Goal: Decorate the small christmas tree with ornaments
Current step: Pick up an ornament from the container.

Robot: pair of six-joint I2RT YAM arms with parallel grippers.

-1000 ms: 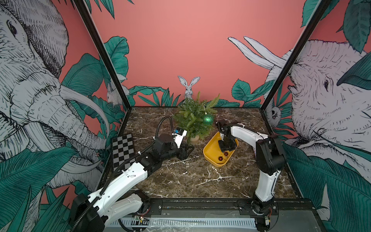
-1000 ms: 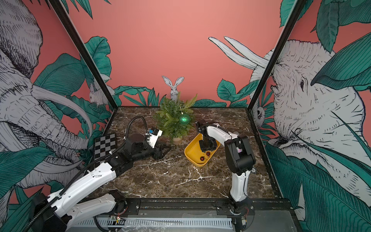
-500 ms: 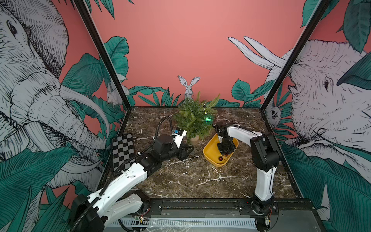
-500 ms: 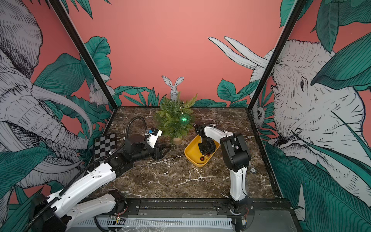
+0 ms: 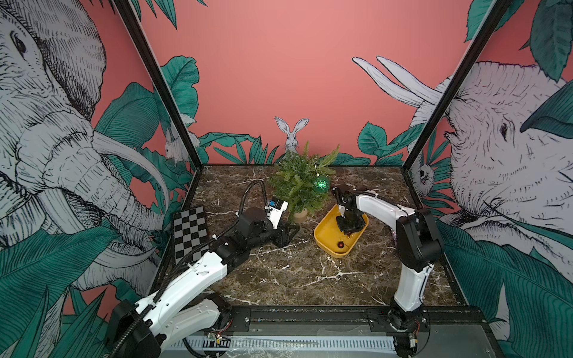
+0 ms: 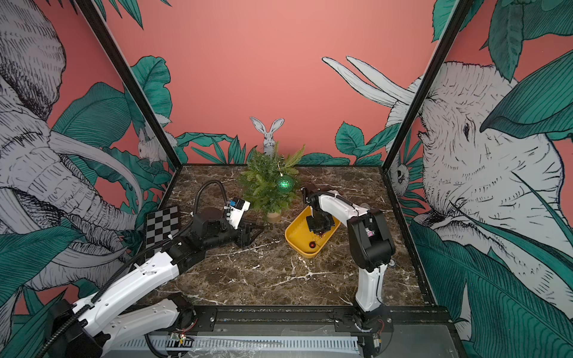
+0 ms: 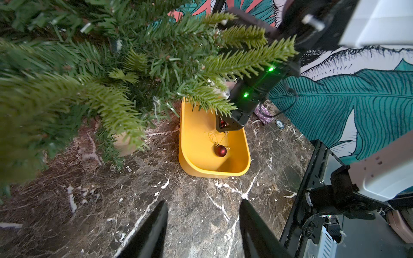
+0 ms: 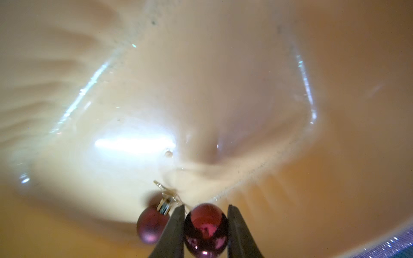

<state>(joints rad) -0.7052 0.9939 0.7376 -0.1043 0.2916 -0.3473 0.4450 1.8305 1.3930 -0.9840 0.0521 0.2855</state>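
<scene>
right gripper (image 8: 206,208) closed on ornament (image 8: 206,232), twin (image 8: 150,227) alongside

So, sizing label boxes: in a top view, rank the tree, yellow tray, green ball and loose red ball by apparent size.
Largest to smallest:
tree
yellow tray
green ball
loose red ball
No pair looks alike.

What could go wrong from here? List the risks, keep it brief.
1. The right arm's fingers pinch the shiny dark red ball ornament near their tips. It is round and smooth, so it may slip when lifted.
2. The matte red ball lies right beside one finger in the yellow plastic tray. Its gold thread could snag and come along.
3. Branches of the small green artificial tree hang close by the tray. A rising arm might shake its hanging glittery green ball.
</scene>
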